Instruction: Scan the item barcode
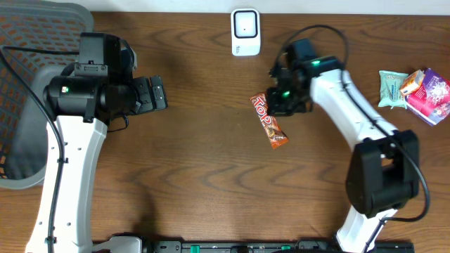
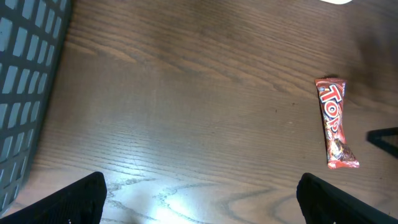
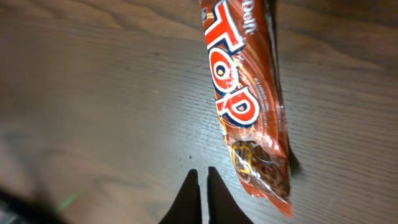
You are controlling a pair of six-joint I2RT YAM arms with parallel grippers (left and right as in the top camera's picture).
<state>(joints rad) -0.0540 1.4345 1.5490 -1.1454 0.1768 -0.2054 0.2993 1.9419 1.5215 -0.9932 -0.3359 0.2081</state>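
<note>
The item, a red-orange "TOP" candy bar (image 1: 269, 121), lies flat on the wooden table, printed side up; no barcode shows. It also appears in the left wrist view (image 2: 335, 123) and fills the right wrist view (image 3: 245, 93). My right gripper (image 1: 280, 105) hovers by the bar's right side. Its fingers are shut together with nothing between them (image 3: 202, 171), just left of the bar's lower end. My left gripper (image 1: 160, 93) hangs open far to the left of the bar, and only bare wood lies between its fingers (image 2: 202, 205). A white scanner (image 1: 245, 31) stands at the back edge.
Three snack packs lie at the far right, one green (image 1: 391, 88), one orange and one pink-and-purple (image 1: 429, 95). A grey plastic basket (image 1: 31, 77) stands at the table's left side; its wall also shows at the left edge of the left wrist view (image 2: 25, 93).
</note>
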